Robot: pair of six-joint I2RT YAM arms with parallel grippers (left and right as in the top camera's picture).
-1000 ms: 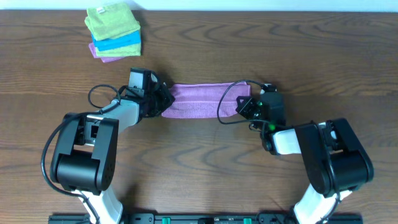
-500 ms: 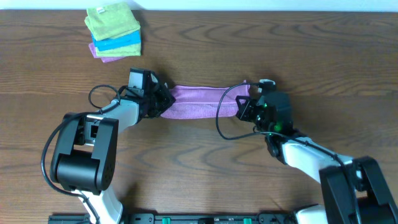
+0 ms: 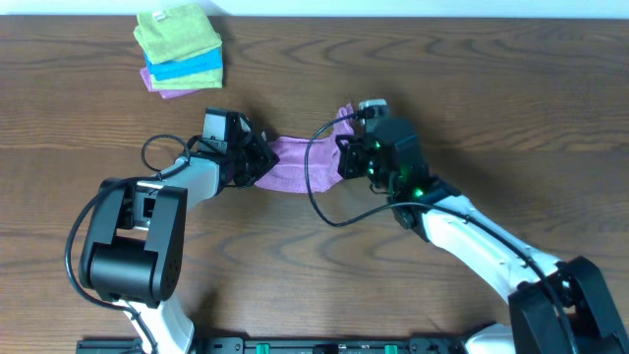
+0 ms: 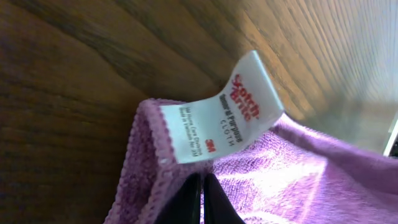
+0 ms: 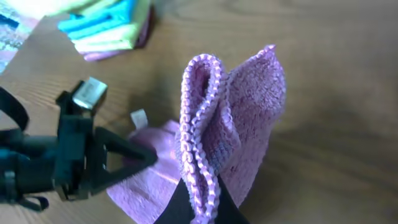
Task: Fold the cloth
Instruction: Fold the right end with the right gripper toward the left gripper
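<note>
— So where was the purple cloth [image 3: 293, 167]?
— On the desk [image 3: 511, 88], between both arms. The left pincer [image 3: 259, 157] clenched its tagged end; the right pincer [image 3: 343, 157] pinched the other end, raised and doubled over.

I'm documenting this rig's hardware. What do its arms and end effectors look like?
Both the left arm and right arm have bulky black joint housings and smooth white links. The left end effector and right end effector are black, with slim dark fingers. A thin black cable loops off each wrist, and a green light glows on the right wrist.
</note>
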